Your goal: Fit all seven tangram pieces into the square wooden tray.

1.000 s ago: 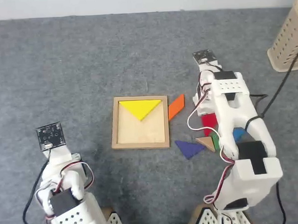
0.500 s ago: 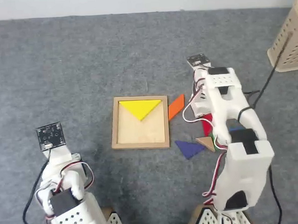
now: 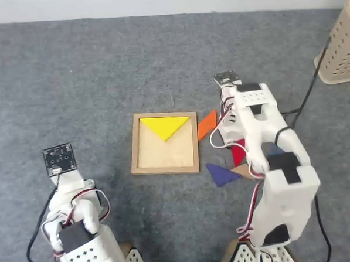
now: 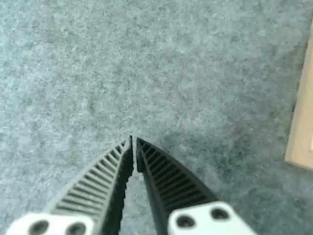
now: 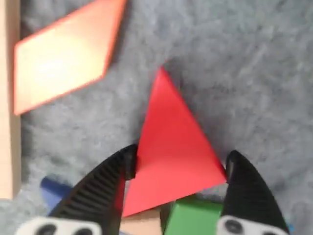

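Observation:
The square wooden tray [image 3: 165, 165] lies mid-table with a yellow triangle [image 3: 163, 127] in its far half. To its right lie an orange parallelogram [image 3: 206, 124], a red triangle [image 3: 239, 154], a purple triangle [image 3: 222, 174], a tan triangle [image 3: 243, 171] and a blue piece [image 3: 276, 150]. My right gripper [image 5: 180, 159] holds the red triangle [image 5: 173, 147], one finger [image 5: 128, 164] at each side edge. A green piece [image 5: 188, 215] lies just in front. My left gripper [image 4: 133, 142] is shut and holds nothing, over bare carpet left of the tray [image 4: 301, 122].
A beige perforated holder [image 3: 341, 46] stands at the back right. Grey carpet covers the table. The right arm [image 3: 253, 112] hangs over the loose pieces and hides part of them. The orange parallelogram [image 5: 63, 58] lies close to the tray's edge [image 5: 7, 98].
The right arm has swung left toward the tray and now holds the red triangle. The left arm has kept still.

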Controlling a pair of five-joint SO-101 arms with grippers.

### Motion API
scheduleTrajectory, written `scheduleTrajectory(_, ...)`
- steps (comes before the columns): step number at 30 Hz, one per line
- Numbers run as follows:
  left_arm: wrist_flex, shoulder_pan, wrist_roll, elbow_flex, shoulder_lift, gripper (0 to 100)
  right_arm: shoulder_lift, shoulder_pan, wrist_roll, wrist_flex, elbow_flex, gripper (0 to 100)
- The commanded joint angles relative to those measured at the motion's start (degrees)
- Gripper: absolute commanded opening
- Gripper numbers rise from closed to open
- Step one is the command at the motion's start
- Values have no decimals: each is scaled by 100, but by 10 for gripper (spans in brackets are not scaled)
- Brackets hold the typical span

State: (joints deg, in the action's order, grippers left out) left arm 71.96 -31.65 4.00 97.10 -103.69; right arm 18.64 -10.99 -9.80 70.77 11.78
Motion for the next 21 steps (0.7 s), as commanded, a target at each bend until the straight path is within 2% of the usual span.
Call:
scheduleTrajectory(1, 18, 9, -53, -48, -18, 13, -989, -136, 105, -40, 264, 165)
scheduleTrajectory(8, 18, 9, -53, -48, -18, 13, -2044, -145, 237, -356, 914, 143)
scheduleTrajectory(16, 18, 9, -53, -48, -18, 13, -2255, -426, 308, -215, 914, 147)
scheduleTrajectory(21, 18, 9, -53, -48, -18, 13, -2114, -136, 545, 75, 1029, 261)
